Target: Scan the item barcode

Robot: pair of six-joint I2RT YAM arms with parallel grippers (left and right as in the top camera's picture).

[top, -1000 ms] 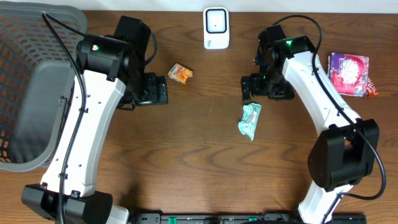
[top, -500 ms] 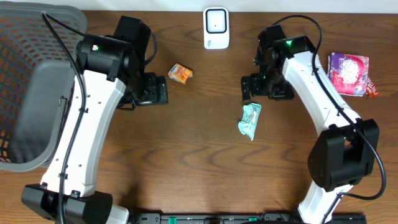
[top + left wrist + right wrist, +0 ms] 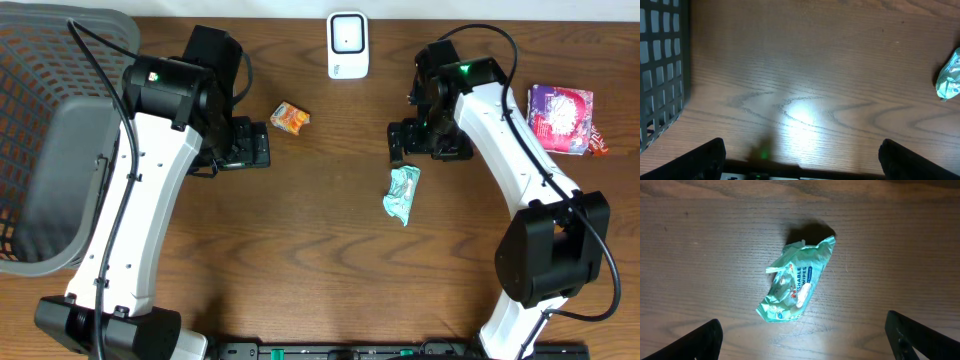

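Note:
A crumpled green wipes pack (image 3: 402, 193) lies flat on the wooden table right of centre; it also shows in the right wrist view (image 3: 797, 280) and at the far right edge of the left wrist view (image 3: 950, 75). The white scanner (image 3: 347, 45) stands at the back centre. My right gripper (image 3: 420, 140) hovers just behind the pack, open (image 3: 805, 337), with the pack ahead of its spread fingers and untouched. Left of centre, my left gripper (image 3: 245, 146) hangs open (image 3: 802, 157) over bare wood, holding nothing.
A small orange snack packet (image 3: 290, 118) lies just right of the left gripper. A purple packet (image 3: 560, 118) sits at the far right. A dark mesh basket (image 3: 50, 140) with a grey liner fills the left side, its wall showing in the left wrist view (image 3: 660, 65).

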